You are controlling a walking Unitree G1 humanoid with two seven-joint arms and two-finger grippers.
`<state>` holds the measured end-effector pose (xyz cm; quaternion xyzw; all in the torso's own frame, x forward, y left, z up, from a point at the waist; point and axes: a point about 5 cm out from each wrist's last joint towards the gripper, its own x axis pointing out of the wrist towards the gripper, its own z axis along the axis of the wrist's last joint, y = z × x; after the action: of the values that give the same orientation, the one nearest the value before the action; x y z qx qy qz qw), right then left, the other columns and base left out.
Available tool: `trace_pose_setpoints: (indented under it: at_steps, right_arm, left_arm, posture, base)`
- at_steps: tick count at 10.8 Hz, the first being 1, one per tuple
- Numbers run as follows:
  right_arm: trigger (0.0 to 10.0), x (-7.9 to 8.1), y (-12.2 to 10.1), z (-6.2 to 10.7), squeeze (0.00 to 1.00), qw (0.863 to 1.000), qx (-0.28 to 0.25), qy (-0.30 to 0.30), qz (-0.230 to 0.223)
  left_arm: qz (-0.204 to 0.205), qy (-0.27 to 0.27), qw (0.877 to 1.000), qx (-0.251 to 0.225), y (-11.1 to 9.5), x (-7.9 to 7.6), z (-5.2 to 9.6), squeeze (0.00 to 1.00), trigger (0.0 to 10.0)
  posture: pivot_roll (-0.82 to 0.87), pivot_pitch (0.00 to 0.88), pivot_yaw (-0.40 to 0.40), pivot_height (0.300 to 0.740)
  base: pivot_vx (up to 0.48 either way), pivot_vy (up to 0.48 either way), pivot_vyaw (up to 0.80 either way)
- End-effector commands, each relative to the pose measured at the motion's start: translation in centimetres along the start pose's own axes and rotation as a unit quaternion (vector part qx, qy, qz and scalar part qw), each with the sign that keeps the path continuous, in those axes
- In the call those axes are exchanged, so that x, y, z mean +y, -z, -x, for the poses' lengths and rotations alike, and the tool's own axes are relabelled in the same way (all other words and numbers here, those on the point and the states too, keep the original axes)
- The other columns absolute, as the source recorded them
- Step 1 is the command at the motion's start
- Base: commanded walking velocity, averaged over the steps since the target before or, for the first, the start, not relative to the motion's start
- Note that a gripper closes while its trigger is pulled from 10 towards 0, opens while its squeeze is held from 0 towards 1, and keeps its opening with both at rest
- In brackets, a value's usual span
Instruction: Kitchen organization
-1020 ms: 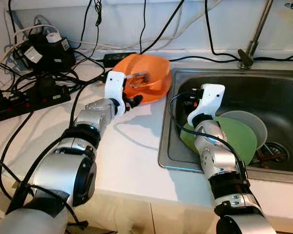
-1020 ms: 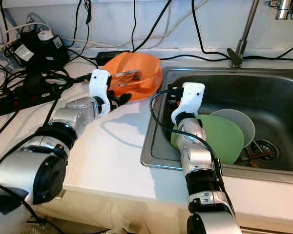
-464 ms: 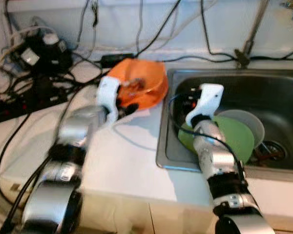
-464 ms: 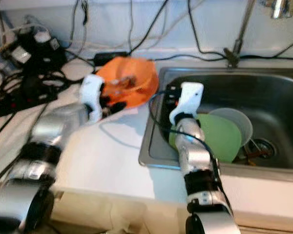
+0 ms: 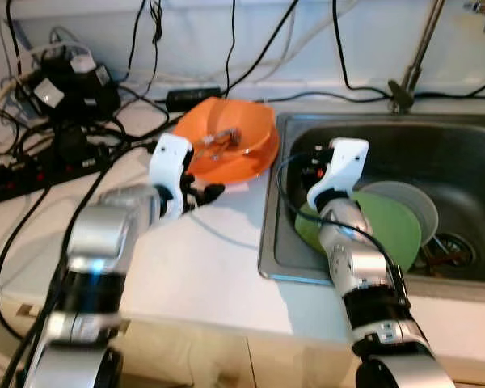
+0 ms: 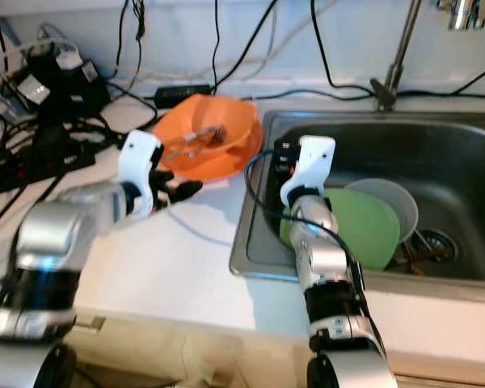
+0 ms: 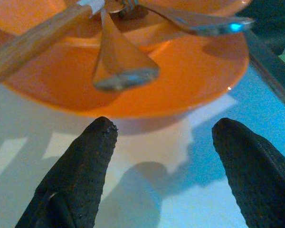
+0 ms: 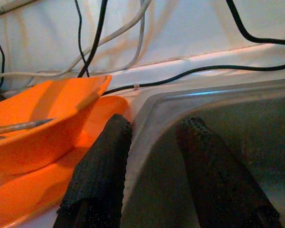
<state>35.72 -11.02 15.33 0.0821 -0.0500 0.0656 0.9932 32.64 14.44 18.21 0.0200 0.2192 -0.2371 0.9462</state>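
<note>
An orange bowl (image 5: 236,152) stands on the white counter (image 5: 202,259) by the sink's left rim. It holds a spoon (image 7: 118,71) and other cutlery (image 5: 218,139), one piece with a wooden handle. My left gripper (image 5: 204,192) hovers open just in front of the bowl, its fingers (image 7: 92,156) apart with nothing between them. My right gripper (image 8: 156,122) is open at the sink's (image 5: 469,153) far left corner, empty, straddling the steel rim. In the sink lie a green plate (image 5: 392,230) and a grey bowl (image 5: 408,198).
Power strips, adapters and tangled black cables (image 5: 56,105) crowd the counter's back left. More cables run along the wall. A tap stem (image 5: 412,61) rises behind the sink. The drain (image 5: 449,250) holds some debris. Bare counter lies in front of the left arm.
My left gripper has drawn back from the orange bowl's rim toward me and to the left; it now hovers short of the bowl. The right arm has stayed put.
</note>
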Motion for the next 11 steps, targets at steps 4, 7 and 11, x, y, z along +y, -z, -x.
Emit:
trace_pose_setpoints:
  at_steps: [4,7,11]
  right_arm:
    - [10.0,0.2,0.3,0.0,0.0,1.0,0.008,-0.003,-0.007]
    - [10.0,0.1,0.2,0.0,0.0,1.0,0.006,-0.001,-0.007]
    - [10.0,-0.3,0.0,0.0,0.0,1.0,0.002,0.004,-0.004]
  left_arm:
    - [-0.039,-0.041,0.995,-0.076,-2.6,-1.4,1.7,0.0,10.0]
    - [-0.031,-0.046,0.997,-0.057,-2.0,-1.4,-0.4,0.0,10.0]
    - [-0.016,-0.065,0.996,-0.054,-2.0,-0.9,-3.0,0.0,10.0]
  posture:
    - [0.15,0.0,0.105,0.74]
    - [0.13,0.0,0.11,0.74]
    - [0.1,0.0,0.111,0.74]
  base:
    - [0.0,0.0,0.0]
    - [0.0,0.0,0.0]
    - [0.0,0.0,0.0]
